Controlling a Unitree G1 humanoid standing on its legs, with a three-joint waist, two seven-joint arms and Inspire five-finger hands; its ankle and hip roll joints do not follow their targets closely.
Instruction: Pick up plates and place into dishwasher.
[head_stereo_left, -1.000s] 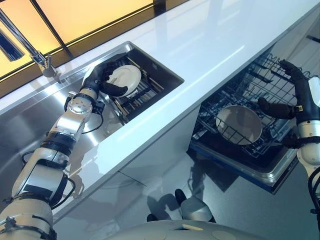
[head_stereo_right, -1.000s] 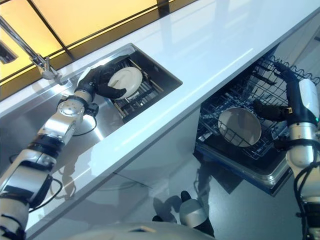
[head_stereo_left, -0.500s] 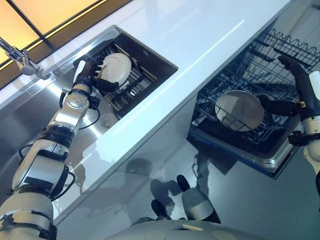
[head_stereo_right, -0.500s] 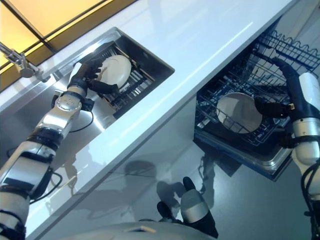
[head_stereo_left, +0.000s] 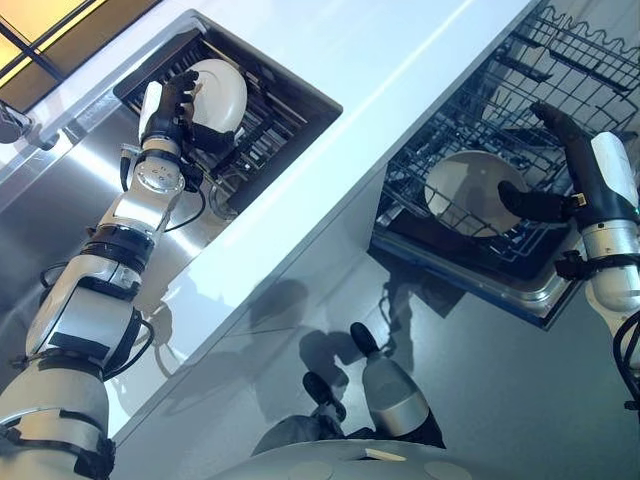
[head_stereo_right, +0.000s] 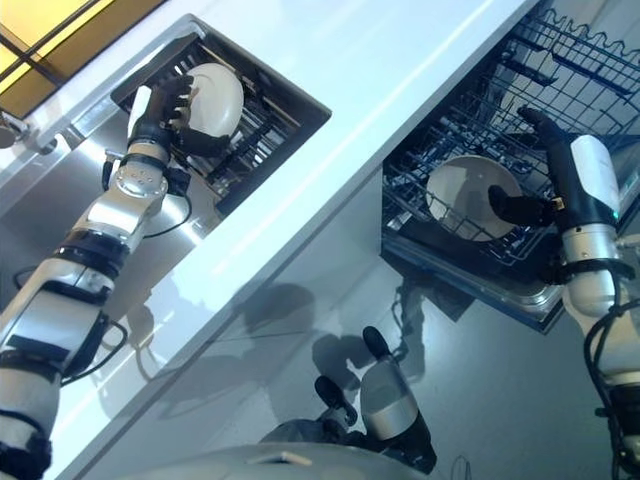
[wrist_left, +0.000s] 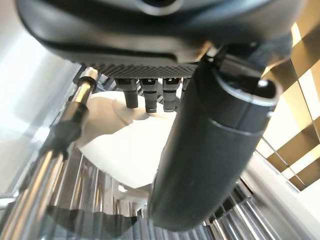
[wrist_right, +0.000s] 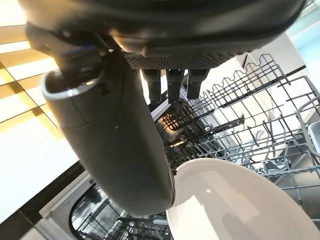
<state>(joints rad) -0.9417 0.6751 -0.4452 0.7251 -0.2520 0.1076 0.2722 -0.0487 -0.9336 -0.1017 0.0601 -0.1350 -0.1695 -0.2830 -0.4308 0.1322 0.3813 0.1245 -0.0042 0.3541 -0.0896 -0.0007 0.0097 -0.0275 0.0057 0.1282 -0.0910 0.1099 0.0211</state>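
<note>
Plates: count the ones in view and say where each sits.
2. One white plate stands in the sink rack, beside the open left hand; another plate in the dishwasher rack. Others may be hidden.

Glossy white tabletop (head_stereo_left: 380, 50); brushed metal sink (head_stereo_left: 60, 190); coated wire dishwasher rack (head_stereo_left: 500, 110); smooth glazed white plates (head_stereo_left: 222, 92).

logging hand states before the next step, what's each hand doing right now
Left hand: open beside the white plate in the sink rack.
Right hand: open beside the plate in the dishwasher, holding nothing.
</note>
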